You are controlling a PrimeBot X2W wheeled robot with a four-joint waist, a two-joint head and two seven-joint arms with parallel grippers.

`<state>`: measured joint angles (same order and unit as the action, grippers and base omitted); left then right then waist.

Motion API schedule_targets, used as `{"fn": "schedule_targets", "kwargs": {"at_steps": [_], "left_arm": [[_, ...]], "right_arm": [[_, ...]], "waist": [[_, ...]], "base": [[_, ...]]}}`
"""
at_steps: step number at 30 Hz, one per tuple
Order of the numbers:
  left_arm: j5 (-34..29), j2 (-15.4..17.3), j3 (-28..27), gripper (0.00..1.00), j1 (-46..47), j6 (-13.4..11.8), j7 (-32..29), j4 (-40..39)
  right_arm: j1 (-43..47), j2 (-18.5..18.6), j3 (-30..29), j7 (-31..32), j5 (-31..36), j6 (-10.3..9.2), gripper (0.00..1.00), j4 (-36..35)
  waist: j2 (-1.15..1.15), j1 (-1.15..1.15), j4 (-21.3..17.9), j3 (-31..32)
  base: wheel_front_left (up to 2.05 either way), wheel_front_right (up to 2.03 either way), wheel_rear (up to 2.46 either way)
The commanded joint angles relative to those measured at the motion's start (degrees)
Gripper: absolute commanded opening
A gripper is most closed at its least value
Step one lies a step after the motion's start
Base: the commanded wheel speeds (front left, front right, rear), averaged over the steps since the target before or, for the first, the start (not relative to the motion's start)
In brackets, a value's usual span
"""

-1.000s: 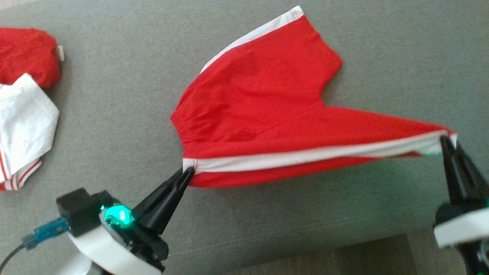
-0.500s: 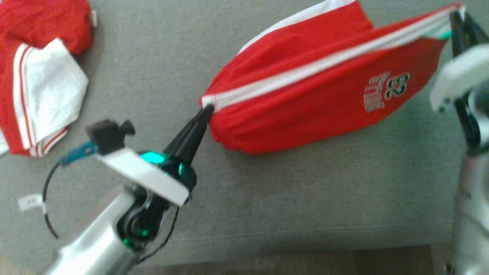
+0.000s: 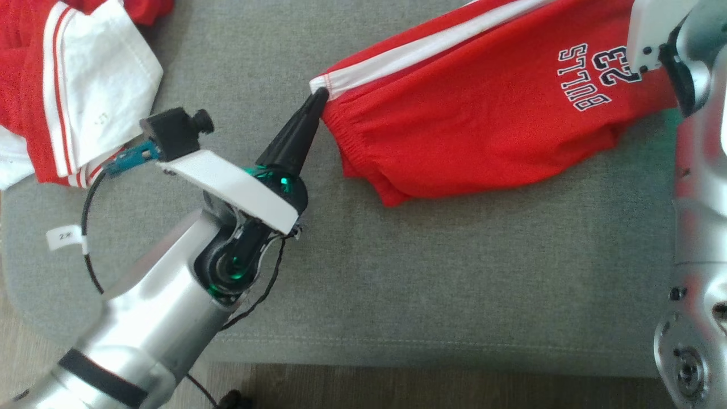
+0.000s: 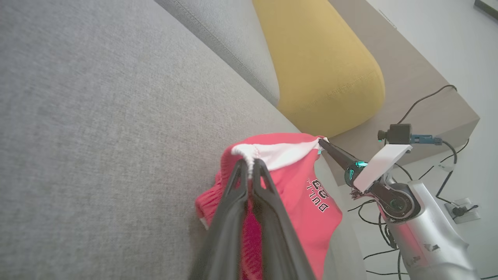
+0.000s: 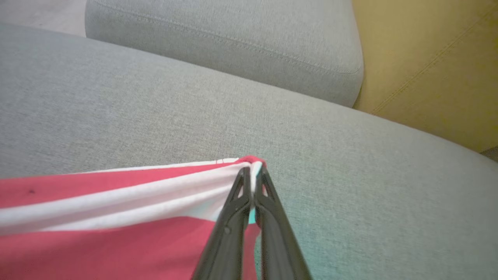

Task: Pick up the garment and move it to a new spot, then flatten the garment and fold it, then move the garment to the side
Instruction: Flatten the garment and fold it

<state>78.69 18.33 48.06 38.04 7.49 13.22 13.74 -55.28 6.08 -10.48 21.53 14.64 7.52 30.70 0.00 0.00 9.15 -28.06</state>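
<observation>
Two grippers share one garment, a pair of red shorts (image 3: 483, 125) with a white side stripe and a dark "BULLS 23" print, pulled out lengthwise across the upper middle and upper right of the head view. The shorts hang from their striped upper edge, and the loose red cloth sags down toward the grey sofa seat (image 3: 397, 272); whether its lowest fold touches the seat cannot be told. The left gripper (image 3: 318, 97) points up and to the right at the upper middle of the head view, its dark fingers pressed together on the white corner of the elastic waistband. In the left wrist view the same fingers rise from the bottom edge and pinch that white edge near the frame's centre. The right gripper (image 5: 252, 171) sits at the centre of the right wrist view, fingers clamped on the bunched white stripe and red hem at the other end. A pile of red and white clothes (image 3: 74, 85) lies in the upper left corner of the head view, well apart from the shorts. A yellow cushion (image 4: 323, 66) stands at the top centre of the left wrist view, beyond the seat.
</observation>
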Motion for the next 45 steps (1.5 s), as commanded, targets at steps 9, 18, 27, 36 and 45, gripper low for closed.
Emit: {"fn": "schedule_targets", "kwargs": {"at_steps": [9,18,27,36,45], "left_arm": [[-2.29,0.06,0.22,1.0,3.86,0.0,1.59,4.14],[-20.48,-1.28,-8.39,1.0,-1.83,-1.43,1.76,6.62],[-48.55,-5.66,-19.83,1.0,-15.77,-9.05,1.77,-5.45],[-59.29,-9.1,-24.86,1.0,-24.22,-10.07,1.77,-12.75],[-62.54,-12.07,-29.41,1.0,-29.77,-7.99,1.77,-14.06]], "right_arm": [[-5.57,-2.0,0.2,-11.29,-3.06,-0.03,1.0,10.14],[-1.19,0.39,2.42,-12.51,-12.62,-0.03,1.0,14.93],[3.81,3.67,-2.18,-6.26,-11.82,-0.03,1.0,18.57],[4.74,3.5,-7.37,-3.06,-8.49,-0.03,1.0,23.61],[4.69,2.27,-6.47,-4.04,-8.87,-0.03,1.0,26.96]], "waist": [[0.0,0.0,0.11,-0.2],[0.0,0.0,-1.3,3.88],[0.0,0.0,1.29,6.38],[0.0,0.0,5.32,8.15],[0.0,0.0,5.57,10.31]], "base": [[0.0,0.0,0.0],[0.0,0.0,0.0],[0.0,0.0,0.0],[0.0,0.0,0.0],[0.0,0.0,0.0]]}}
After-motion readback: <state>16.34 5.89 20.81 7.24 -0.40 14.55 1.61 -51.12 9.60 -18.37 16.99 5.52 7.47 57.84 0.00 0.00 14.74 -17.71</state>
